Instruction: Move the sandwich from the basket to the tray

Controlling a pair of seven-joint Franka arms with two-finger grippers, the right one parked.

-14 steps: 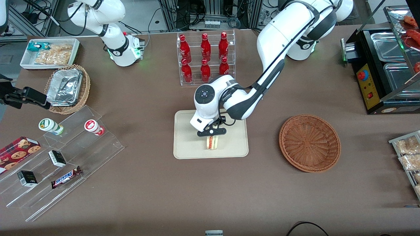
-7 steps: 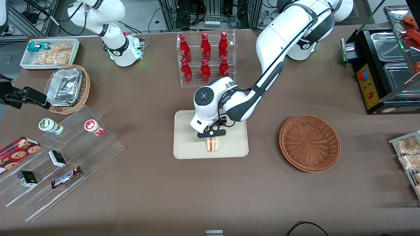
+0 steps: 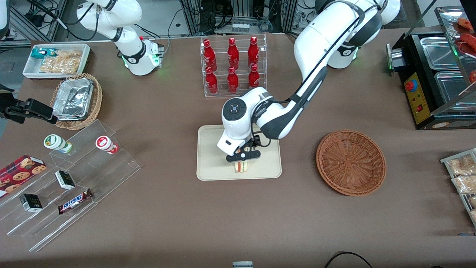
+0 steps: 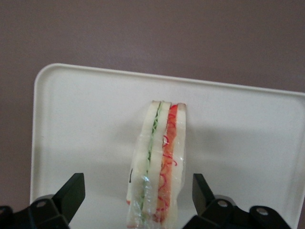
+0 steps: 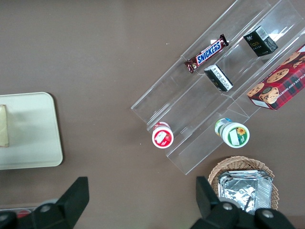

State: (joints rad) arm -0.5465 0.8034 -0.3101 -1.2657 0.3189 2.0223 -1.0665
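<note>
**A:** On the table [image 3: 156,208], what is biggest to look at?

**B:** First the arm [image 3: 316,56]. It reaches from its base down to the tray [image 3: 212,167], bent at the elbow, with the wrist turned so the gripper [image 3: 243,157] points straight down. The basket [image 3: 351,162] stands well apart, toward the working arm's end, and nothing lies in it.

**A:** And the sandwich [image 4: 157,167]?

**B:** It stands on its edge on the tray, near the rim closest to the front camera. The gripper is directly above it. Its fingers [image 4: 71,193] are spread wide; one is on each side of the sandwich and neither touches the bread.

**A:** So the release is done?

**B:** I think so; the step in hand looks like pulling away. To do it well, the arm should rise straight up with the fingers kept apart. A sideways move could tip the sandwich, because it balances on a narrow edge and its wrap looks slippery.
</note>
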